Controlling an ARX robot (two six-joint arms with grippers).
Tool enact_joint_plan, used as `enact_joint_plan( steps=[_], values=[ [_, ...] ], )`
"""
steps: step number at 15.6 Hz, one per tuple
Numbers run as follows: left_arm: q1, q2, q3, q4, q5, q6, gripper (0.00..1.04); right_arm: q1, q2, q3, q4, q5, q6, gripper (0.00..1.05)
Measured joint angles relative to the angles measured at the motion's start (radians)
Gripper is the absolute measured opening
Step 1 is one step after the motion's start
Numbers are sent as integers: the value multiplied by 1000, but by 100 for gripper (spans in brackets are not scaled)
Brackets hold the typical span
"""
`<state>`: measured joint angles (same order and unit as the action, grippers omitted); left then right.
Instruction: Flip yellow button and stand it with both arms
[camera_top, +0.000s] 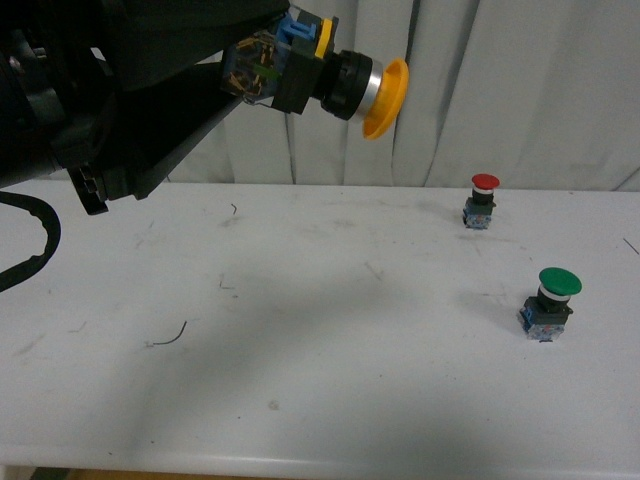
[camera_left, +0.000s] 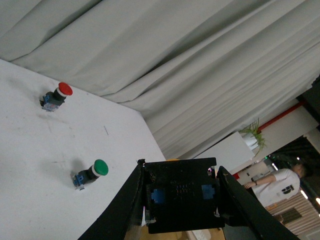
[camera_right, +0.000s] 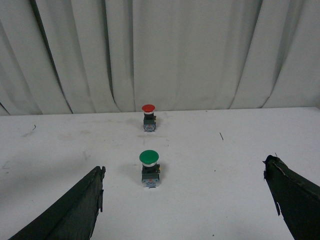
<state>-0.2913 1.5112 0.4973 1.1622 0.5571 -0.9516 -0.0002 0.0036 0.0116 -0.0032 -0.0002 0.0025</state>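
- Front view first: the left arm (camera_top: 130, 90) is up high at the upper left, and the yellow button (camera_top: 340, 80) hangs in its grasp well above the counter (camera_top: 300, 360).
- That button lies sideways in the air. Its yellow cap points to the right, the silver collar and black neck sit behind it, and the black-and-blue base is tucked into the arm's end.
- Left wrist view confirms the hold: the left fingers (camera_left: 127, 200) are clamped on either side of the button's black base, one on each flank, with blue patches showing on its face.
- Down on the counter, the red button (camera_top: 485, 200) stands upright near the far edge, cap up.
- Nearer and a little further right, the green button (camera_top: 550, 303) also stands upright, apart from the red one.
- Right wrist view: the right fingers (camera_right: 75, 210) are spread wide with nothing between them, well above the counter.
- From that camera the two standing buttons line up, green in front and red behind it.
- A pale pleated curtain (camera_top: 520, 90) closes off the back of the scene.
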Motion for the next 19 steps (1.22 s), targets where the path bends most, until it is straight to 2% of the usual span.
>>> enact_joint_plan(
  steps=[4,13,14,15,17,18,19],
  values=[
    [-35,1,-3,47,-11,-74,36,0,0,0,0,0,0,98],
    [-27,14,-11,50,-37,-99,36,-1,0,0,-2,-2,0,98],
    [-28,14,-11,36,-40,-98,36,-65,64,5,17,-152,33,98],
    [-28,14,-11,34,-39,-98,36,-95,148,13,88,-202,49,98],
    [-30,14,-11,19,-40,-96,36,-95,351,47,314,-237,64,98],
    [-30,14,-10,20,-40,-95,36,-59,529,98,506,-210,72,98],
    [-30,14,-10,18,-41,-96,36,-17,669,151,633,-181,85,98]
  ],
)
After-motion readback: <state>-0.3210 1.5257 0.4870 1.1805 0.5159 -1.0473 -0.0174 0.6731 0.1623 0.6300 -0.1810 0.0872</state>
